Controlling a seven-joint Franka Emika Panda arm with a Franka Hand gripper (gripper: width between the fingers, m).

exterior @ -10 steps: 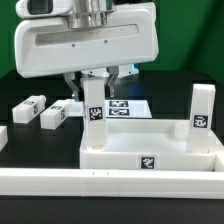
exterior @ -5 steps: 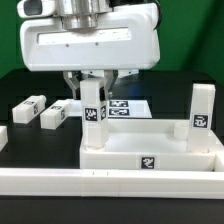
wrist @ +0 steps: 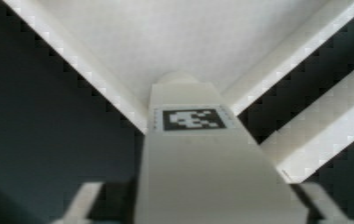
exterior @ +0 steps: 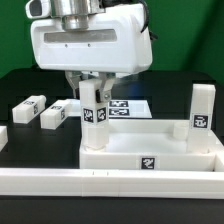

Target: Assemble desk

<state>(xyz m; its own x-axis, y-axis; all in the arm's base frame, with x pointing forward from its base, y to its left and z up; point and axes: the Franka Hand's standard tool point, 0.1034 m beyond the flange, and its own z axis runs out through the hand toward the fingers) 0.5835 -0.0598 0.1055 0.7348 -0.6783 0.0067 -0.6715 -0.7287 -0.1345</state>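
Note:
The desk top (exterior: 150, 158) is a white rimmed tray lying in front of the arm. One leg (exterior: 95, 118) stands upright at its corner on the exterior view's left, and a second leg (exterior: 202, 110) stands at the corner on the right. My gripper (exterior: 97, 88) hangs straight over the first leg, straddling its upper end. In the wrist view the leg (wrist: 200, 150) runs up between my fingers (wrist: 89, 205), with a dark finger pad against each side, and the gripper (wrist: 206, 208) is closed on it. The desk top (wrist: 174, 40) lies beyond.
Two loose legs (exterior: 30, 107) (exterior: 55, 115) lie on the black table at the exterior view's left. The marker board (exterior: 128, 106) lies behind the tray. A long white rail (exterior: 110, 182) runs along the front, close to the tray.
The jaws have stayed closed on the upright leg. The hand has turned a good way above it. The leg stays upright in the tray's corner.

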